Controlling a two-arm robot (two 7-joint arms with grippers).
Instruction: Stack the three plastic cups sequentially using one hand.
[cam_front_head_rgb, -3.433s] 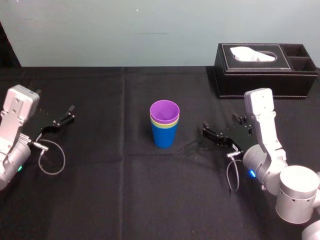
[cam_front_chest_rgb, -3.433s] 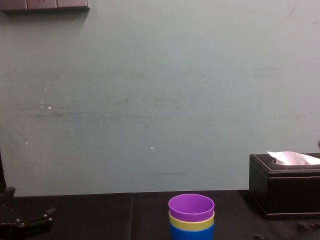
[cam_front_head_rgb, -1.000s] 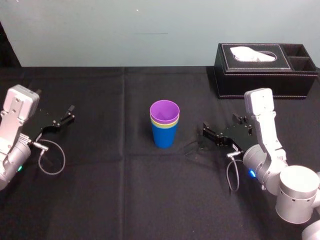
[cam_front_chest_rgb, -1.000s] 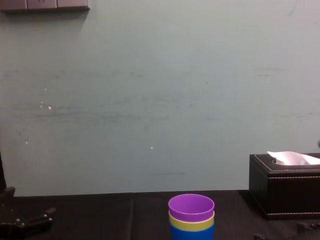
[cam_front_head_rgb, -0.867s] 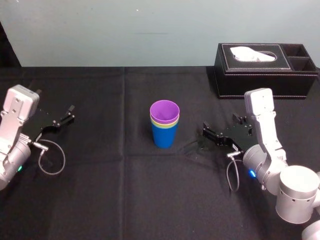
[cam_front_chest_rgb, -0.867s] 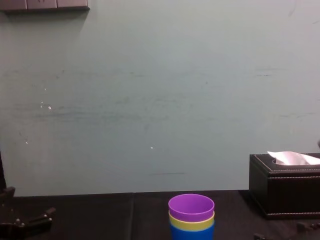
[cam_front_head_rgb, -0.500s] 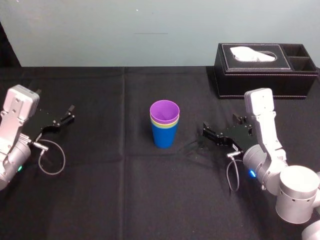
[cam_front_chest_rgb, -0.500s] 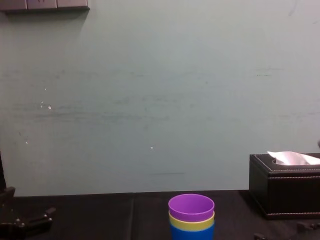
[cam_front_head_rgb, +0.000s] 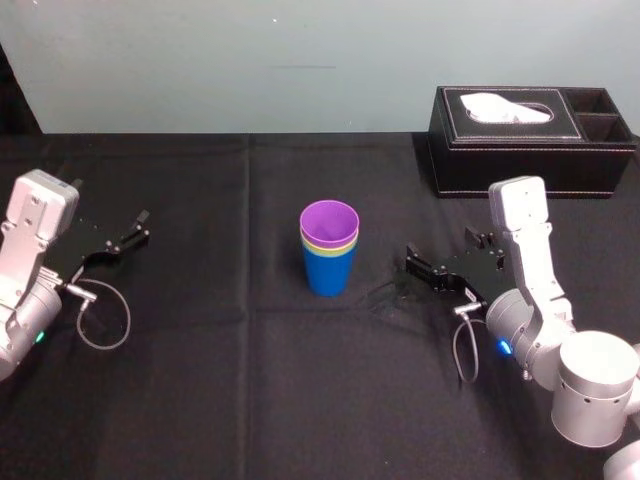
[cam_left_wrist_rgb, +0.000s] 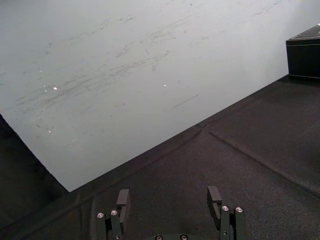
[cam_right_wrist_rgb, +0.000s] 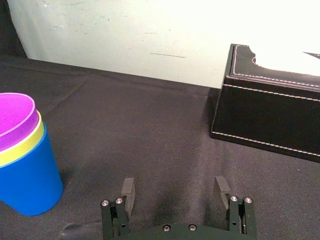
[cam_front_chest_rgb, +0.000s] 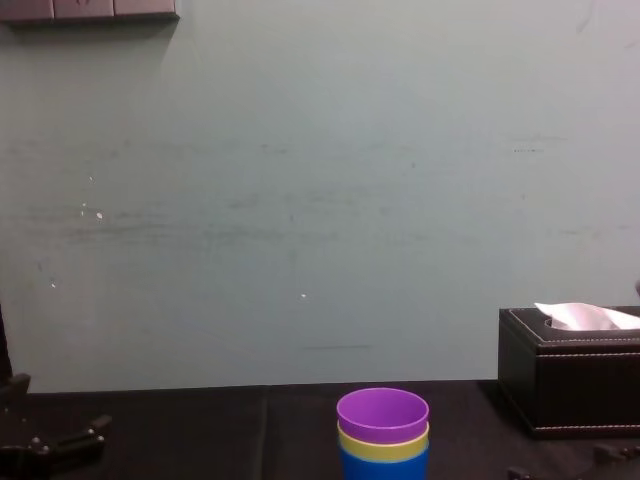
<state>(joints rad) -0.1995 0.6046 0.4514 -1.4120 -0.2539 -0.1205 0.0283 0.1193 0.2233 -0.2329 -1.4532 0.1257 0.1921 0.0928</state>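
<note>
The three plastic cups stand nested upright in the middle of the black table. The purple cup (cam_front_head_rgb: 329, 221) sits inside the yellow-green cup (cam_front_head_rgb: 317, 243), which sits inside the blue cup (cam_front_head_rgb: 329, 272). The right wrist view shows the same stack (cam_right_wrist_rgb: 22, 155), and so does the chest view (cam_front_chest_rgb: 383, 430). My right gripper (cam_front_head_rgb: 412, 263) hovers low just to the right of the stack, apart from it, open and holding nothing (cam_right_wrist_rgb: 174, 189). My left gripper (cam_front_head_rgb: 140, 226) rests far to the left, open and empty (cam_left_wrist_rgb: 168, 196).
A black stitched tissue box (cam_front_head_rgb: 530, 140) with white tissue stands at the back right, behind my right arm. The black cloth (cam_front_head_rgb: 250, 380) covers the table, and a pale wall rises behind it.
</note>
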